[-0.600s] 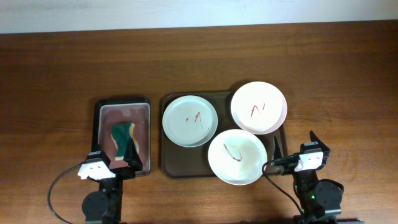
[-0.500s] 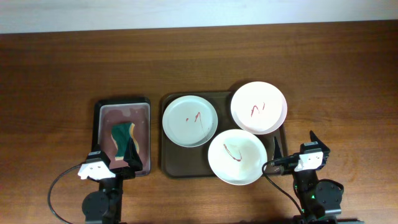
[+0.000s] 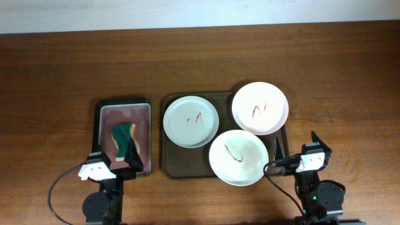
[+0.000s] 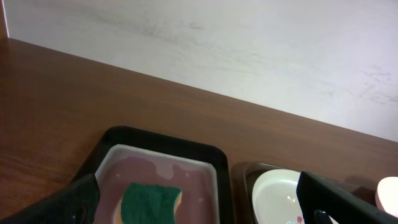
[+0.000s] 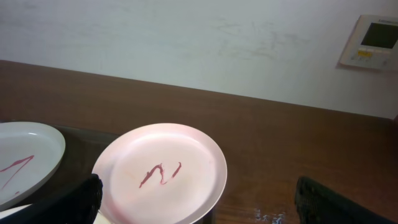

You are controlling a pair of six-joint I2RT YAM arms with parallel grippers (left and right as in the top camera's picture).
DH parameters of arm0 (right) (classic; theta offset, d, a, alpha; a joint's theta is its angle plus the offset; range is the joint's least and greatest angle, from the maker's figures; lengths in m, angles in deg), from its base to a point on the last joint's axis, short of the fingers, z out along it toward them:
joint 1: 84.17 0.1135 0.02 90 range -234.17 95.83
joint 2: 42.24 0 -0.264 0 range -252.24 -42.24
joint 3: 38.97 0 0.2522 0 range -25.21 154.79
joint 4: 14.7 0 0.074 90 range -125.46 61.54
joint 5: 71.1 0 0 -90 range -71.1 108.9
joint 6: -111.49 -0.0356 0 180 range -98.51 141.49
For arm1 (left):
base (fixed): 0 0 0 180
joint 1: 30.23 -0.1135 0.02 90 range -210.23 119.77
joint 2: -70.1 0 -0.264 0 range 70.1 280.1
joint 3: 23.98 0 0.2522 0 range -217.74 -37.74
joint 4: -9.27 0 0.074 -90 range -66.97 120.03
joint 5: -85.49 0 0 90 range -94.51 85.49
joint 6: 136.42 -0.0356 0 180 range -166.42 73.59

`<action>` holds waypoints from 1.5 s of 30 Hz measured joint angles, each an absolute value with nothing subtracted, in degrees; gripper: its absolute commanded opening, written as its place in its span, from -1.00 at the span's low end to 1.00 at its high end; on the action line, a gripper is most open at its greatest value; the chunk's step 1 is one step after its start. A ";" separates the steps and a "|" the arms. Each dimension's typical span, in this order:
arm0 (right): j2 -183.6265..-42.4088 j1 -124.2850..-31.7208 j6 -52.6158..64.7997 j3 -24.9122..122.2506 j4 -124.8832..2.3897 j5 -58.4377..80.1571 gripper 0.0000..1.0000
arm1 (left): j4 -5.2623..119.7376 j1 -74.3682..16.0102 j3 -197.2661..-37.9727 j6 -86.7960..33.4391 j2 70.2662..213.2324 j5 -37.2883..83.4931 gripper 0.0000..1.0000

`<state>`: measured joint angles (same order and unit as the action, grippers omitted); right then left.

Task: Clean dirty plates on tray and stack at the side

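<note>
Lying on the dark brown tray [image 3: 174,164] in the middle of the wooden table [image 3: 56,69], the three dirty plates are each showing thin red scribbles. The pale green plate [image 3: 191,121] is sitting at the tray's far left. The pinkish plate [image 3: 260,107] is overhanging the far right corner, and the white plate [image 3: 239,157] is poking past the near rim. The right gripper [image 5: 199,183] is hovering at the near edge of the table, just right of the white plate and nearer than the pinkish one. Its jaws are standing wide apart and gripping nothing. In its wrist view the pinkish plate is lying straight ahead between the two dark fingers, apart from them, with the edge of the pale green plate showing at the left. The left gripper [image 4: 198,186] is hanging over the near end of the small black tray [image 3: 99,125], which is sitting just left of the brown tray. Its jaws are likewise spread wide and empty. A green sponge [image 3: 123,139] with a yellowish side is lying in the small tray's pinkish inside, ahead of this gripper. All three plates are lying off to its right, with the pale green one nearest.
</note>
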<state>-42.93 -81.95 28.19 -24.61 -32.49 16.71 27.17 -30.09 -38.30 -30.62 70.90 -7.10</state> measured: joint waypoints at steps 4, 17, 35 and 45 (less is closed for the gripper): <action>-42.93 -81.95 28.19 -24.61 -32.49 16.71 0.97 | 27.17 -30.09 -38.30 -30.62 70.90 -7.10 0.99; -42.93 -81.95 28.17 -24.61 -32.49 16.71 0.97 | 27.17 -30.09 -38.30 -30.62 70.90 -7.10 0.99; -42.93 -81.95 28.12 -24.61 -32.49 16.66 0.97 | 27.17 -30.09 -38.30 -30.62 70.90 -7.10 0.99; -43.48 -81.95 25.81 -23.43 -35.29 15.83 0.97 | 31.87 -30.09 -41.54 -30.62 73.61 -7.08 0.99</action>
